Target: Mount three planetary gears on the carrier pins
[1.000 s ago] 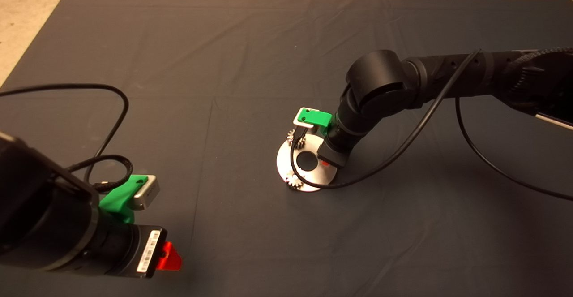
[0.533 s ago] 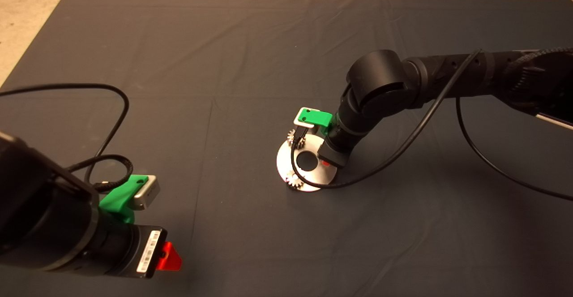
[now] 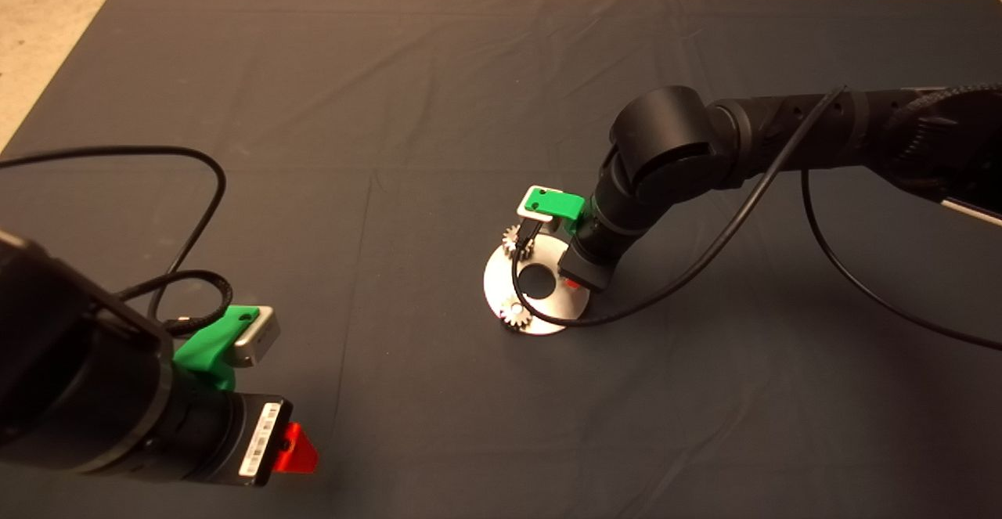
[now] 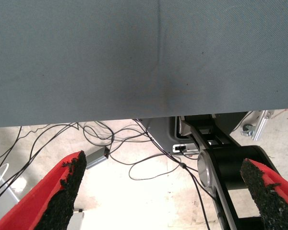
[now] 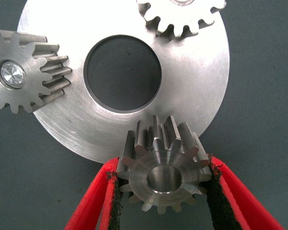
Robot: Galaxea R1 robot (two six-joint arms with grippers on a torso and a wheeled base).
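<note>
From above, two toothed silver planetary gears [image 3: 516, 314] are seen seated on the holed disc [image 3: 548, 308] mid-tabletop [image 3: 391, 73], the left claw [image 4: 163, 191] parked wide open and empty, while at the right wrist a third gear [image 5: 163, 175] is clamped by the right claw [image 5: 163, 201] over the disc's rim.

No legible text, brand, number or sign; only a white barcode label [image 3: 261, 439] on the left gripper's [image 3: 291, 447] wrist, its bars and print too small to read.
</note>
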